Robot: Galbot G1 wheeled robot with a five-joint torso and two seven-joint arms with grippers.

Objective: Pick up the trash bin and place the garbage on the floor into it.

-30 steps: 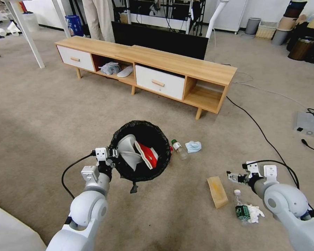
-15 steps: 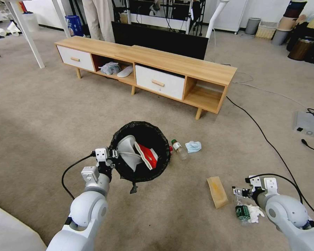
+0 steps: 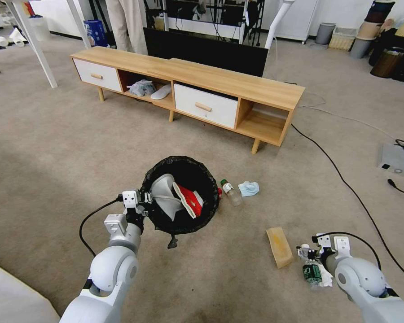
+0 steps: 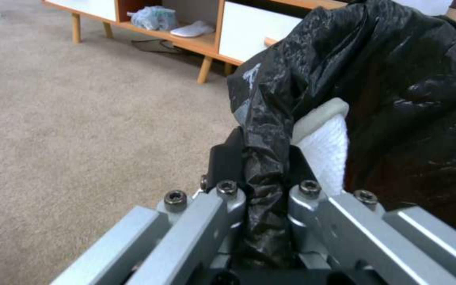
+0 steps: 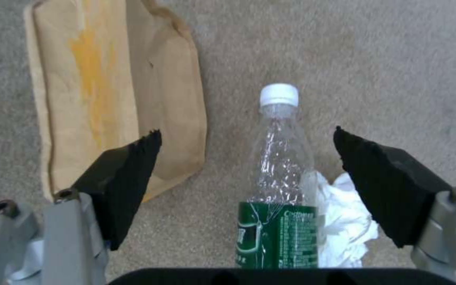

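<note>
The trash bin (image 3: 180,167), lined with a crinkly black bag, hangs above the floor (image 3: 54,148). My left gripper (image 3: 142,201) is shut on its near-left rim, and the left wrist view shows the bag rim (image 4: 264,166) pinched between the jaws. A red-and-white snack bag (image 3: 189,200) lies inside. My right gripper (image 3: 306,252) is open and low over a clear green-labelled bottle (image 3: 311,270). In the right wrist view the bottle (image 5: 281,190) lies between the spread fingers (image 5: 133,166), apart from both. Brown paper bag (image 3: 279,246), white tissue (image 3: 327,279), another bottle (image 3: 230,192) and face mask (image 3: 248,188) lie on the carpet.
A long wooden cabinet (image 3: 220,80) stands beyond the bin. Black cables (image 3: 341,177) cross the carpet to the right, near a grey box (image 3: 393,158). Grey bins (image 3: 324,32) stand at the far wall. A white table leg (image 3: 33,45) is at the far left.
My right gripper has dropped and drawn back toward me, from above the paper bag's right side down to the green-labelled bottle. The left arm and bin have stayed still.
</note>
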